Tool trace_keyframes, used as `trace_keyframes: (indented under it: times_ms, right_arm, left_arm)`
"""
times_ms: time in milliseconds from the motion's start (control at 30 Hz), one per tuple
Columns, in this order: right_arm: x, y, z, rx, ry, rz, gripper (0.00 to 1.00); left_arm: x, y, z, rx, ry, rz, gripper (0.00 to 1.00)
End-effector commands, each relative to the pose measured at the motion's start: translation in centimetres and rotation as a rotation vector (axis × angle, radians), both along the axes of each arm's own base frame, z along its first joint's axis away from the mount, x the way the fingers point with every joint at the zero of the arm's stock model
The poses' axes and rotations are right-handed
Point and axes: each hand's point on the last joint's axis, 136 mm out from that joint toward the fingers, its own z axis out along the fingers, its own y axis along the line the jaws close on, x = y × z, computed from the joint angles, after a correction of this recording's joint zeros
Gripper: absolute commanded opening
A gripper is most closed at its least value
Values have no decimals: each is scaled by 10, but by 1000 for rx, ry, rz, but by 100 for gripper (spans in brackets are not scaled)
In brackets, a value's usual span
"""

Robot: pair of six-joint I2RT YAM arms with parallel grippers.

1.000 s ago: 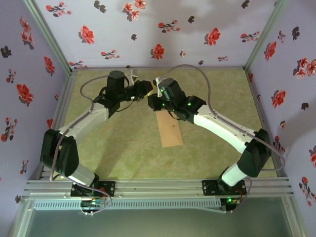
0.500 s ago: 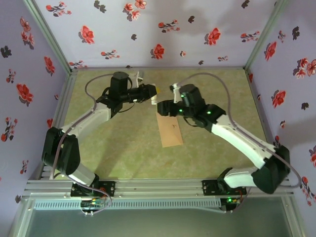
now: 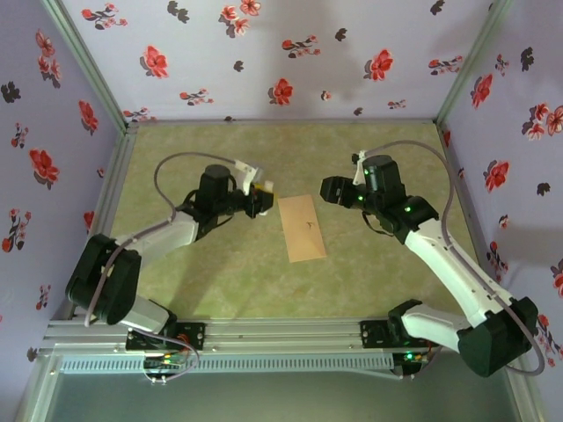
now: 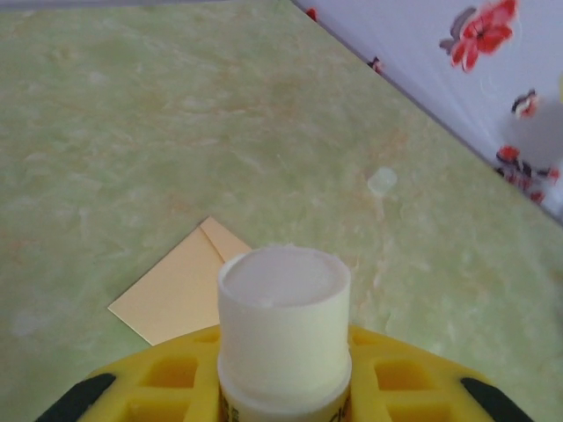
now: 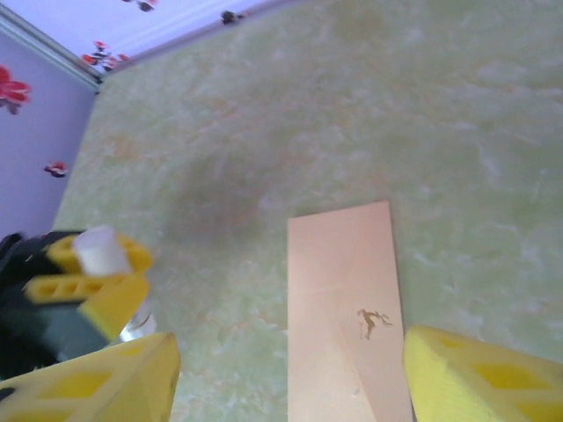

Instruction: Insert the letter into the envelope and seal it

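Tan envelope point(image 3: 302, 227): flat on the table point(image 3: 220, 272), between your two tools, and neither one is touching it.
Letter: I can't tell where it sits. My read is that it's already inside, because the envelope lies closed.
Just changed: a second ago both arms were crowded over the envelope's far end, and now they've swung apart, one to each side.
Right tool point(image 3: 327, 190): it was pinched nearly shut a second ago. Now its fingers point(image 5: 479, 369) are partly open with nothing between them.
Left tool point(image 3: 258, 200): clamped on the capped glue stick point(image 4: 283, 325), the same grip as a second ago.
What it means: it looks like the glue stick got its cap back and you've let go, so the seal is probably done or close to it.
Top view adds: the whole layout, with both arms backed off and the envelope lying alone.
Right wrist adds: the tiny dark mark point(image 5: 374, 321) on a smooth face, with no edge lifting.
Left wrist adds: a crease near one envelope corner, and the stick's pale cap.
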Motion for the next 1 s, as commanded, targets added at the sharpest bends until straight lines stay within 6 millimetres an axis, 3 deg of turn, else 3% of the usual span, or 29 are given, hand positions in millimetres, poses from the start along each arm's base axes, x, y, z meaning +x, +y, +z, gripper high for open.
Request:
trace_keyframes:
  times_ms: [0,233,533,967]
  right_arm:
    - [3,-4,-8,22,36,-33,68]
    - [7,-15,-17,2,52,-71,68]
    - [14,-56,-38,-94,167,-173,68]
    - [17,-51,-52,-78,207,-156,68]
  left_arm:
    - [1,-2,51,-41,-342,-19,0]
    - [-14,-1,47,-20,-480,-57,0]
    - [-30,-6,42,9,-599,-125,0]
    - [-37,-10,29,47,-566,-191,0]
